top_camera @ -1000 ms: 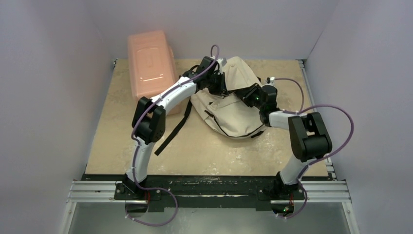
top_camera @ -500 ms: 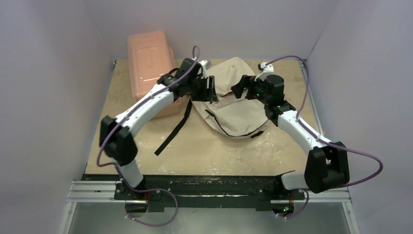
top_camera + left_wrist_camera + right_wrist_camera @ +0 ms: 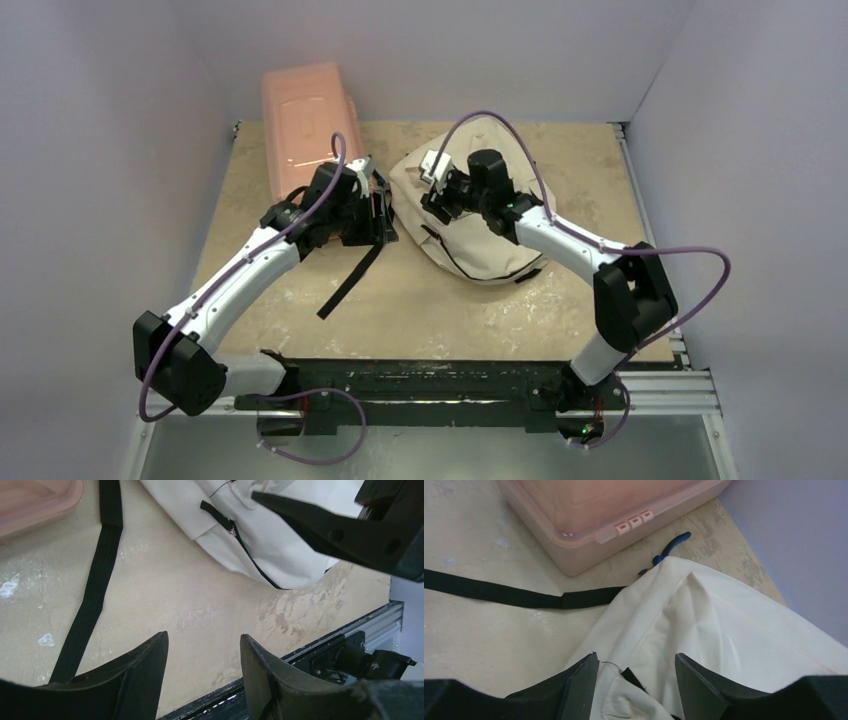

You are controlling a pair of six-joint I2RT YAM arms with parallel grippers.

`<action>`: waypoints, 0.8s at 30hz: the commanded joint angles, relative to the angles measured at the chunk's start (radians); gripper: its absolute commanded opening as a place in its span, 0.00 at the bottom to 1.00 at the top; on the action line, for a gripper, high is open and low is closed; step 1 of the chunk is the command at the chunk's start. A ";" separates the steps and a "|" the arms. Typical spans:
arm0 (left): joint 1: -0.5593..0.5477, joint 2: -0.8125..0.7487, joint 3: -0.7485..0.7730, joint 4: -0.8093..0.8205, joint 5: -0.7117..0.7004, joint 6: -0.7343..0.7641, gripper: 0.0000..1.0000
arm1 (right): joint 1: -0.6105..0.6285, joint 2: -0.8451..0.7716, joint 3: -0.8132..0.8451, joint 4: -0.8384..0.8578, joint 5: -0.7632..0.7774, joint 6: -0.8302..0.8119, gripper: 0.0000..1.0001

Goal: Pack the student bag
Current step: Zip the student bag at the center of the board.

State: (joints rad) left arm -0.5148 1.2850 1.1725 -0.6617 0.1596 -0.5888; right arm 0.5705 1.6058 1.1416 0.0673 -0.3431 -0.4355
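Your cream soft fabric backpack [image 3: 480, 235] lies flat mid-table, right of the rigid pink plastic box [image 3: 305, 120]. The left gripper [image 3: 202, 635], beside the black webbing strap [image 3: 95, 585], and the right gripper [image 3: 635, 656], over the bag's left edge, both gape empty, likely hunting the zipper.

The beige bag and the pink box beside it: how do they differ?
The student bag is soft cream fabric, slumped and creased; the pink box is rigid plastic with a flat lid. The bag trails a long black strap; the box has only small clasps. The bag lies mid-table; the box sits at the far left corner. Both rest on the table.
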 commanded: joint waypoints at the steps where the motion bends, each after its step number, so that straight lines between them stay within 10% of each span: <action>1: 0.000 -0.038 -0.015 0.023 -0.028 0.035 0.54 | 0.007 0.061 0.134 -0.163 0.077 -0.223 0.62; 24: -0.001 0.017 -0.059 0.084 0.070 0.008 0.54 | 0.042 0.212 0.216 -0.277 0.173 -0.373 0.60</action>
State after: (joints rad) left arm -0.5148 1.2949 1.1179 -0.6182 0.2085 -0.5655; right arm 0.5911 1.8111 1.3556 -0.2001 -0.2260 -0.7555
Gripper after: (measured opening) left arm 0.537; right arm 0.594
